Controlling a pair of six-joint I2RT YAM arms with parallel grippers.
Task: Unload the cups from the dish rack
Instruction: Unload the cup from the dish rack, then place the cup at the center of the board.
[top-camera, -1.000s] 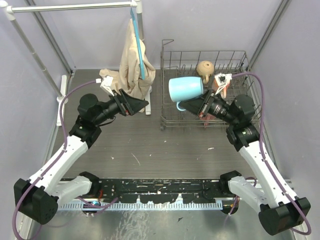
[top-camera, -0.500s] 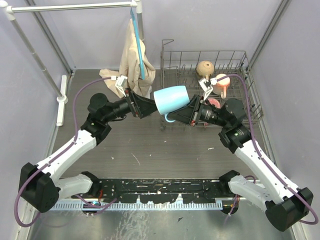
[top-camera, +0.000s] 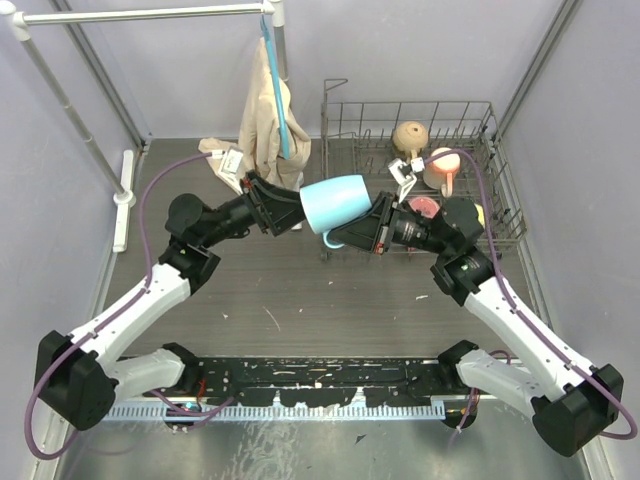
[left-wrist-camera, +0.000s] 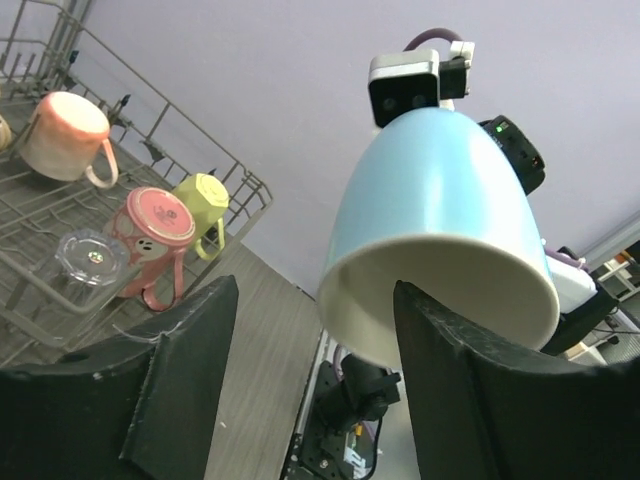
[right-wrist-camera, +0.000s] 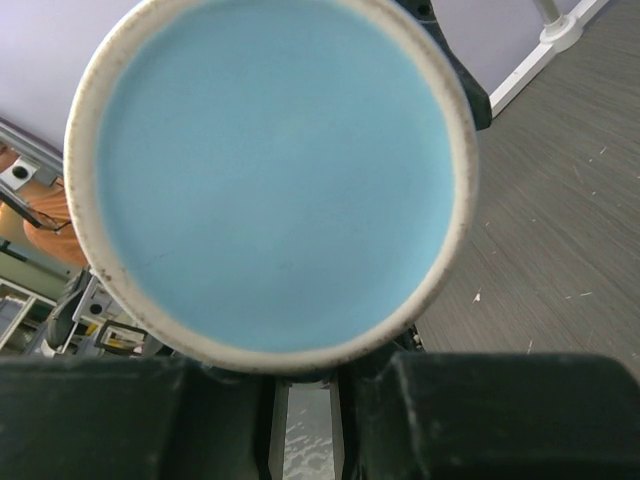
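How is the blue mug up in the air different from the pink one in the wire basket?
The light blue mug is plain; the pink mug carries pale figures. The light blue mug hangs sideways in the air, gripped by the right claw; the pink mug rests in the dish rack, untouched. Both are small handled mugs.

The left arm (top-camera: 130, 315) and right arm (top-camera: 520, 325) were built alike, with white boxy links between rounded black joints and heavy black shoulder blocks. A purple cable (left-wrist-camera: 437, 36) ran along each one to a small white camera block (left-wrist-camera: 403, 88) with dark lenses at the wrist. The left claw (top-camera: 301, 212) and right claw (top-camera: 350, 232) were matte black, and their broad wedge fingers (left-wrist-camera: 180, 390) had rough edges. A green light (left-wrist-camera: 503, 125) glowed on the right wrist housing.
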